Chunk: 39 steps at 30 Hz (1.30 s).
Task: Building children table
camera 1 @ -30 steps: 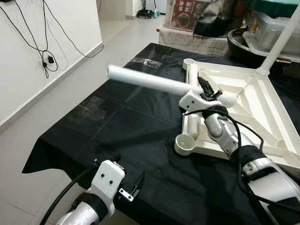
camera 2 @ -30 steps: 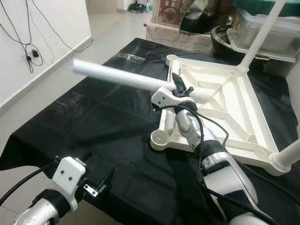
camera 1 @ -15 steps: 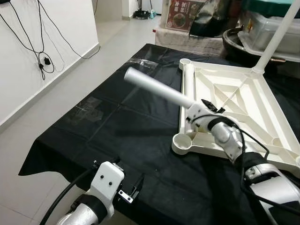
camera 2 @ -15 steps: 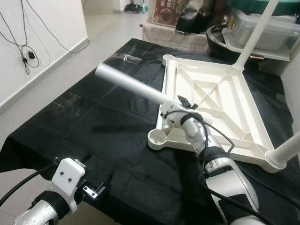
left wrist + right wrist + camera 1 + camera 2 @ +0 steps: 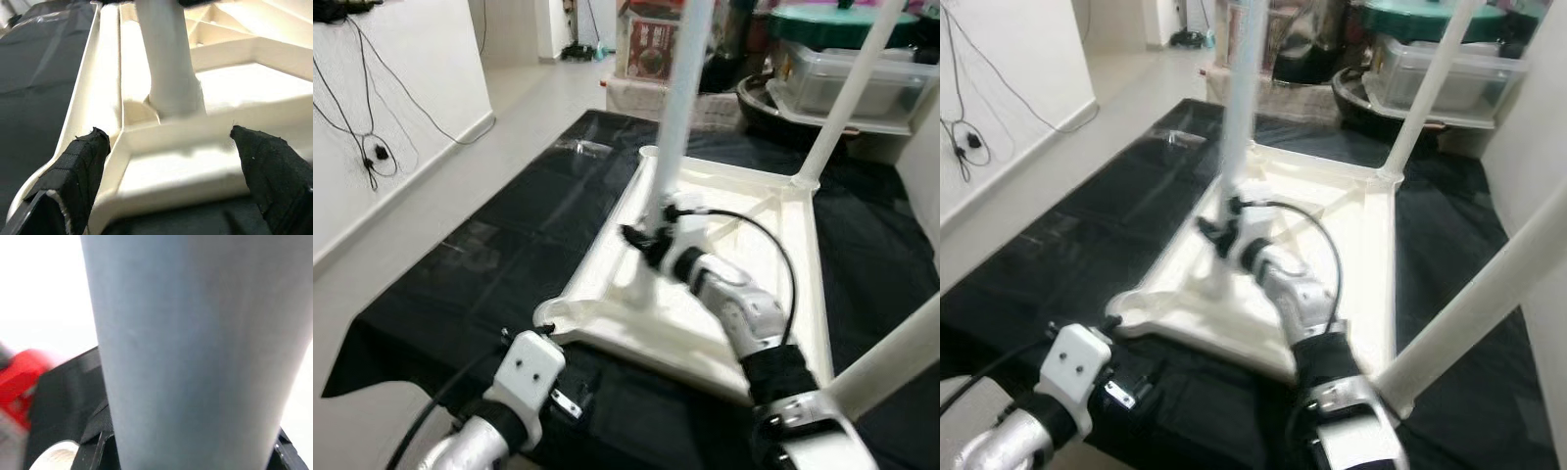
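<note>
The white children's table top (image 5: 607, 318) lies upside down on a black cloth (image 5: 499, 245). My right gripper (image 5: 651, 245) is shut on a white leg (image 5: 677, 108), which stands upright over the top's left rail. In the right wrist view that leg (image 5: 195, 352) is a grey tube right in front of the camera. Two other legs stand in corners, one at the far right (image 5: 847, 88) and one at the near right (image 5: 891, 352). My left gripper (image 5: 176, 161) is open at the cloth's near edge, its fingers (image 5: 80, 161) on either side of the top's near rim.
An empty corner socket (image 5: 548, 315) faces my left arm (image 5: 524, 377). Clear storage bins (image 5: 842, 78) and a red box (image 5: 646, 49) crowd the far end. To the left are bare floor and a white wall with hanging cables (image 5: 372, 147).
The leg in my right gripper has swung from lying sideways over the cloth to standing upright on the table top. The camera has shifted too; the left arm stays low at the near edge.
</note>
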Available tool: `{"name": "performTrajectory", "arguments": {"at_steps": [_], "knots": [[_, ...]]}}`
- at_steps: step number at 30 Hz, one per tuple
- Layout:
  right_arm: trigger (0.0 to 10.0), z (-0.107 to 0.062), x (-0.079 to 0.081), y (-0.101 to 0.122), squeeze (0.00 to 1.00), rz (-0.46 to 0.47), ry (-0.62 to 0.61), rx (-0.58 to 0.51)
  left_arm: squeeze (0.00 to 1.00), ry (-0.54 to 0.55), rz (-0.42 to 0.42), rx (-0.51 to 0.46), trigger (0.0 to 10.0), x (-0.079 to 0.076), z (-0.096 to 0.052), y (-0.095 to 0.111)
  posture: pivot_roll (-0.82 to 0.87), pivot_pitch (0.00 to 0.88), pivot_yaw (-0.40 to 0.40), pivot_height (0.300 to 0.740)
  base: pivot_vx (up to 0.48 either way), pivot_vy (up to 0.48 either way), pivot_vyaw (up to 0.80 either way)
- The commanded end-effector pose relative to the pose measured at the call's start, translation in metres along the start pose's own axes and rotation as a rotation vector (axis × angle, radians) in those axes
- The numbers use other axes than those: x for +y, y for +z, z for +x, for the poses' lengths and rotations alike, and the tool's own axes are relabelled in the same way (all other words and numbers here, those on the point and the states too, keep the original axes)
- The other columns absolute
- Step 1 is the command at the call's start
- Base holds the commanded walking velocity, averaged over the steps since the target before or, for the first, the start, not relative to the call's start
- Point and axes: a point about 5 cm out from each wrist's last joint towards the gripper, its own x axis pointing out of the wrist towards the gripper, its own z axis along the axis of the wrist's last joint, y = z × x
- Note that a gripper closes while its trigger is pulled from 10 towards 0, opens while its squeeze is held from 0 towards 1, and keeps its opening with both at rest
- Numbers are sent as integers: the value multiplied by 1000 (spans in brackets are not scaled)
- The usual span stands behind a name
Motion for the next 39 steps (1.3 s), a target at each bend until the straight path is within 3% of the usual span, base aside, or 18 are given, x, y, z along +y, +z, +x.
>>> {"name": "performTrajectory", "arguments": {"at_steps": [1, 4, 6, 7, 8, 13, 14, 17, 22, 27, 30, 34, 39], "knots": [[10000, 0, 11, -4, 0, 27, 72, 25, 0, -6, 5, 12, 10000, 0, -1, -3, 241, 130, -78, 740, 0, 0, 0], [10000, -2, 14, -4, 0, -8, 81, 17, 0, -4, 7, 13, 10000, 1, -1, -3, 239, 127, -80, 740, 0, 0, 0], [10000, -3, -11, 25, 0, -177, -101, -146, 0, 0, 2, 2, 10000, -1, 3, -2, 235, 106, -84, 740, 0, 0, 0], [10000, -3, -11, 25, 0, -177, -101, -146, 0, 0, 2, 2, 10000, -1, 3, -2, 235, 106, -84, 740, 0, 0, 0], [10000, -8, -26, 47, 0, -262, -225, -264, 0, 1, -4, -8, 10000, -3, 4, -1, 240, 101, -85, 740, 0, 0, 0], [10000, -16, -34, 66, 0, -262, -336, -347, 0, -3, -8, -12, 10000, -5, 5, -1, 242, 91, -86, 740, 0, 0, 0], [10000, -20, -37, 79, 0, -218, -386, -417, 0, -6, -8, -13, 10000, -6, 6, -2, 244, 81, -86, 740, 0, 0, 0], [10000, -21, -35, 85, 0, -191, -365, -445, 0, -8, -7, -15, 10000, -6, 7, -2, 247, 76, -87, 740, 0, 0, 0], [10000, -18, -25, 81, 0, -163, -267, -453, 0, -2, -7, -22, 10000, -6, 9, -1, 244, 67, -84, 740, 0, 0, 0], [10000, -17, -24, 58, 0, -128, -338, -349, 0, 55, -39, -26, 10000, -3, 9, -1, 241, 55, -84, 740, 0, 0, 0], [10000, -33, -30, 50, 0, -182, -455, -425, 0, 147, -105, -23, 10000, 1, 9, -3, 234, 39, -82, 740, 0, 0, 0], [10000, -41, -27, 46, 0, -213, -435, -448, 0, 167, -103, -24, 10000, 3, 9, -3, 230, 31, -78, 740, 0, 0, 0], [10000, -44, -19, 36, 0, -171, -408, -447, 0, 172, -111, -21, 10000, 4, 13, -5, 231, 8, -78, 740, 0, 56, 0]]}}
